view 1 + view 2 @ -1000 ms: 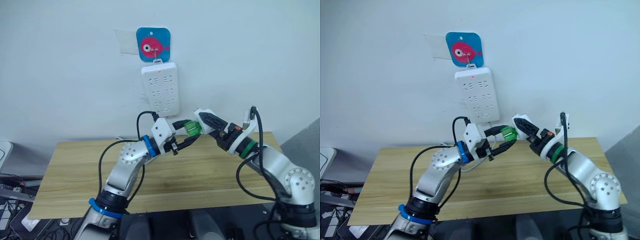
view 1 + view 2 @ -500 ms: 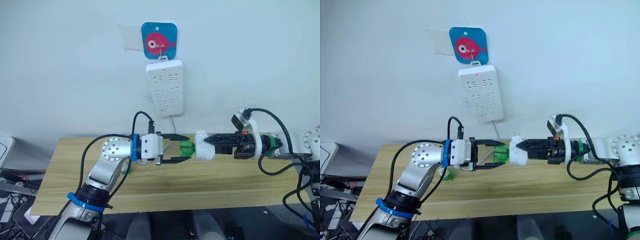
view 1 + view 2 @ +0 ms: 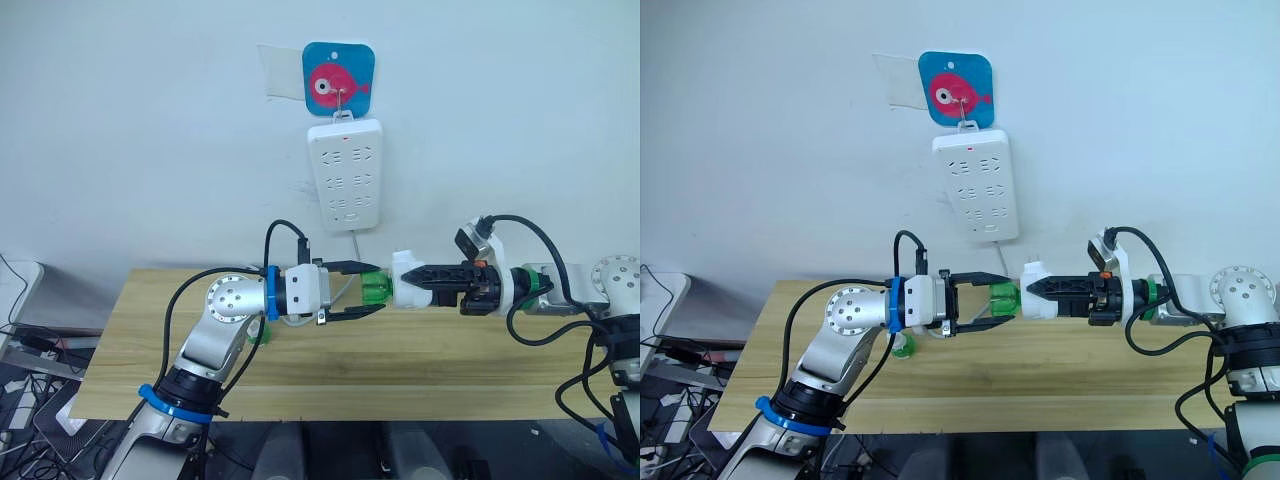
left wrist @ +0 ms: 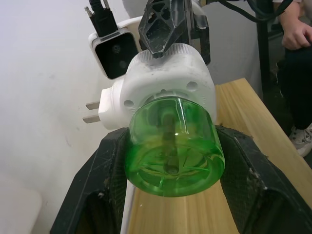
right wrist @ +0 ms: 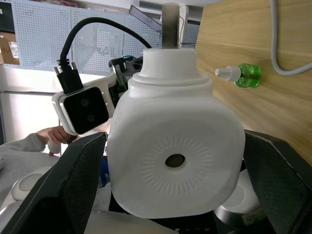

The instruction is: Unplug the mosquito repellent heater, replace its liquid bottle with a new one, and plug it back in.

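The white mosquito repellent heater is held in the air above the table, its plug prongs bare, with my right gripper shut on it from the right. A green liquid bottle sticks out of the heater toward my left gripper. The left fingers press against both sides of the bottle. From the right wrist, the heater's round face and dark centre hole show. A second green bottle with a white tip stands on the table under my left arm.
A white power strip hangs on the wall from a blue fish hook, its cable running down to the wooden table. A seated person shows beyond the table.
The camera has shifted. Over the last second both arms swung from an upward angle to level, the right arm stretching out. The heater and bottle stayed together between the grippers.
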